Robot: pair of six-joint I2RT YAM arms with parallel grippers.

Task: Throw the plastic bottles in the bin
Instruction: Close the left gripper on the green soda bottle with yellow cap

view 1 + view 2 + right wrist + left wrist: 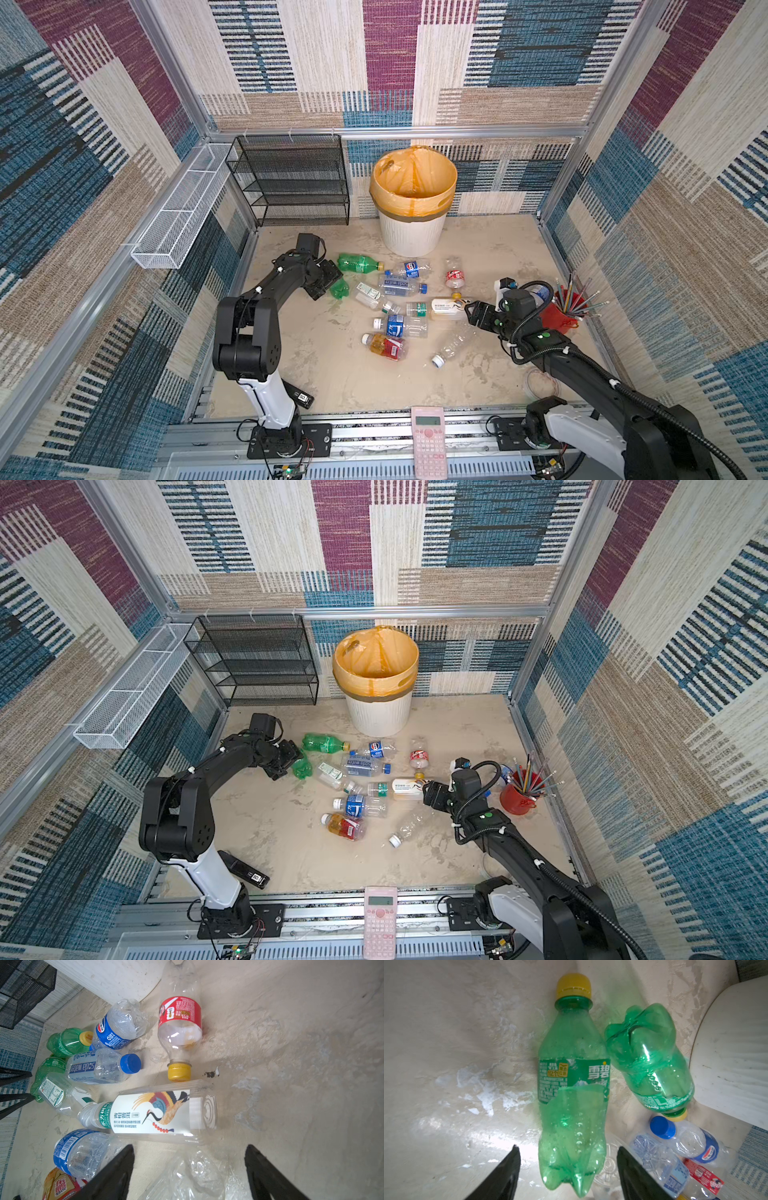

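- Trouble could start on the left. Our left gripper [568,1147] is spread around the foot of a green bottle [571,1084] at the bottom centre of the left wrist view. There is a gap on either side, so we hold nothing. We judge that closing on that lobed, dented foot could squirt the bottle out forwards.
- A second green bottle [648,1059] lies just beside it, right of centre, and the near jaw might shove it away.
- Our right gripper [189,1146] gapes wide and empty over a crushed clear bottle [187,1176] at the bottom of the right wrist view. Thin, collapsed plastic may fold flat and slip.
- The crane-labelled bottle [153,1113] lies just beyond that gripper, so one jaw could catch it as well.
- In both top views the red cup of pencils [565,316] sits close behind the right arm [582,365] at mid-right, where a careless swing could tip it.
- The bin [411,237] stands at upper centre. The plastic bottles [405,326] we can see all lie on the desk [332,374] below it. Its rim is high, so a low release would bounce off the wall.
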